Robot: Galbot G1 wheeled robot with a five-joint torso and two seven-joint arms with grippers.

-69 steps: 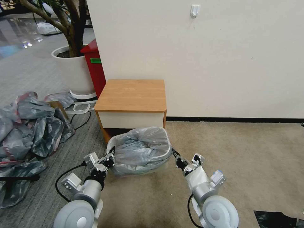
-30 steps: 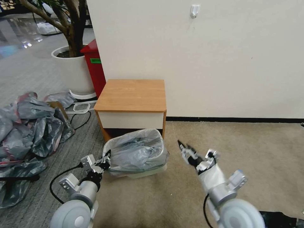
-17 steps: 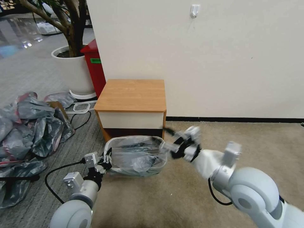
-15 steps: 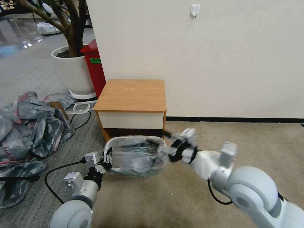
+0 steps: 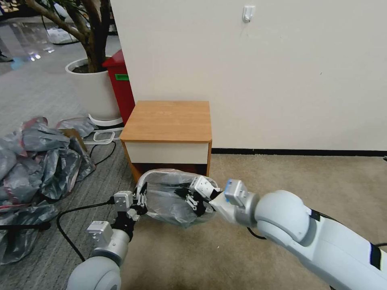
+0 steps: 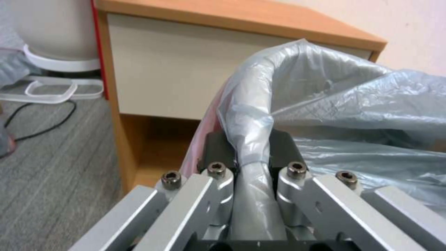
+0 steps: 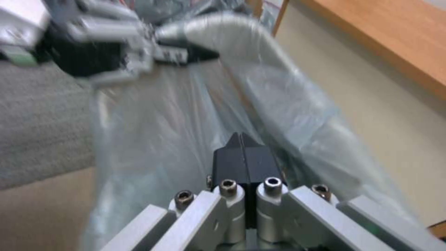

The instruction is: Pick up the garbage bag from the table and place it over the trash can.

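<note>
On carpet, right up against front edge of bench [image 5: 167, 121]: garbage bag [image 5: 169, 201], off the bench top and pulled over trash can [image 5: 153, 174]. Looks like last step, i.e. seating and spreading the liner, not pickup. Covers rolled rim on far side and L side; slack plastic bunched inside and bulging toward R side. Can't tell whether near rim is wrapped too, or whether can stands flat or tips.

L gripper [image 5: 139, 200] at can's L rim. Fingers [image 6: 216, 150] clamped on rim w/ bag film folded over it, pink edge just outside. Pins both bag and can.

R gripper [image 5: 192, 197] reaches over R rim into the mouth, down among the loose plastic. Fingers [image 7: 228, 160] pressed together, tips meeting, nothing visibly pinched btwn them; touching or nearly touching film on inner wall, hard to say which.

Next move, as a judgement: needs slack pushed down and out toward R rim so hem settles evenly all round, w/ L grip kept firm so can doesn't slide on carpet. Calls for slow, light pressure, since thin film looks easy to tear or drag off far rim. Then both to let go w/o snagging plastic.
</note>
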